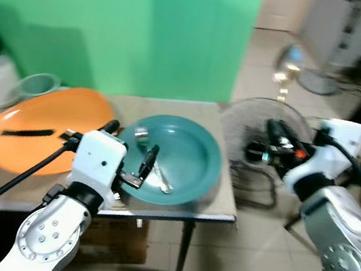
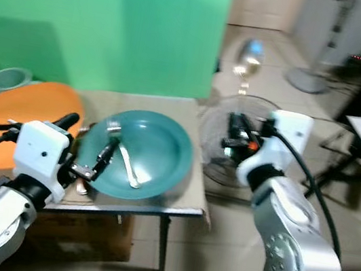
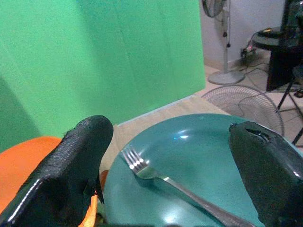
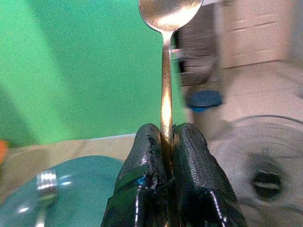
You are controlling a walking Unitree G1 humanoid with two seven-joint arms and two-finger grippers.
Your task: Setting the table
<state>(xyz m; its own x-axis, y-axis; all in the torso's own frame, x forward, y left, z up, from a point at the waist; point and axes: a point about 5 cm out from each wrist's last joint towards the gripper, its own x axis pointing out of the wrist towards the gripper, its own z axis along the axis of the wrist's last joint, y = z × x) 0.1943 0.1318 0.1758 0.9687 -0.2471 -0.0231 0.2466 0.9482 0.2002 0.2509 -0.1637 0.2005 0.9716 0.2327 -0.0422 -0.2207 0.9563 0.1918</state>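
Off the right end of the surface, in the left eye view, the right claw is hanging out over the floor beside a fan lying on its back, well apart from the teal plate. From where I'm standing, the plate is lying toward the robot's left of that claw, so the coming move looks to be a sweep leftward across the surface's edge. The left claw is sitting right over the plate's near rim, far closer to it than the right one. A fork is lying in the plate, with an orange platter just beside.

Over in the right eye view, the same layout is showing: the fork is running its long axis from the plate's far side down toward the near rim, and the left claw is poised at that rim.

Looking along the left wrist, the two black fingers are spread wide apart and holding nothing, and the fork is lying between them, tines pointing away.

Along the right wrist, the fingers are pinched tight on a spoon, its handle standing upright out of the grip with the bowl topmost; the teal plate is showing low and off to one side.
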